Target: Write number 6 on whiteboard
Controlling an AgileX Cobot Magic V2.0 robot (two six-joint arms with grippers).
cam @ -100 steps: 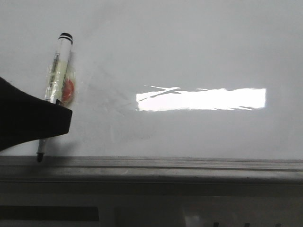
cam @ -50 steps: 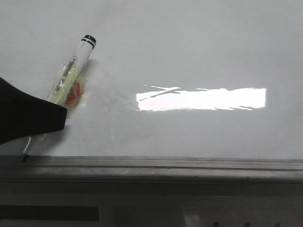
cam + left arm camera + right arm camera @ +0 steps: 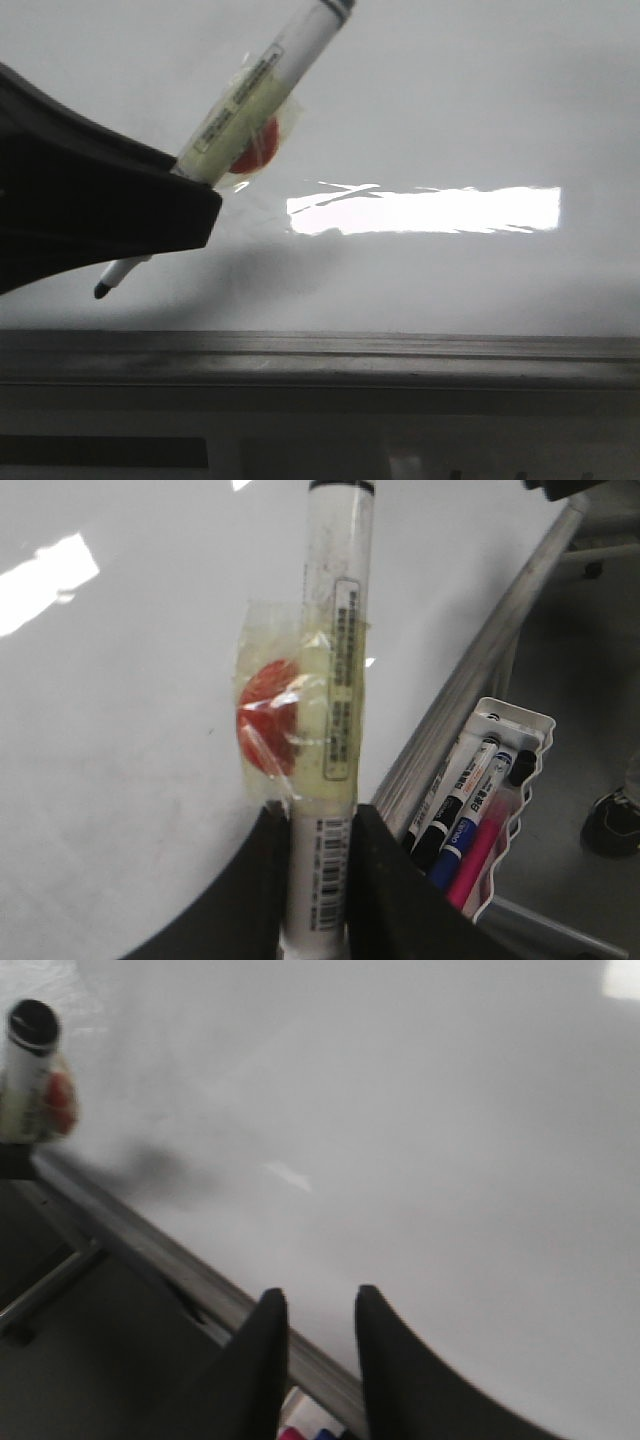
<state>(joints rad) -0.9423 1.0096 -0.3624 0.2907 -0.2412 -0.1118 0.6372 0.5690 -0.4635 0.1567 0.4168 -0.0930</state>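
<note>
The whiteboard is a glossy pale grey board with a grey metal frame along its near edge and a bright rectangular glare; it also shows in the left wrist view and the right wrist view. No number 6 shows on it. My left gripper is shut on a white marker with yellowish tape and a red patch. The marker is tilted, its black tip a little off the board, near the frame. In the left wrist view my left gripper clamps the marker. My right gripper is open and empty over the board's edge.
The grey frame rail runs along the board's near edge. A white holder with several markers hangs off that edge beside my left gripper. The marker's capped end shows far off in the right wrist view.
My left gripper has risen and moved right with the marker. The marker has tilted further over and its tip has lifted away from the frame.
</note>
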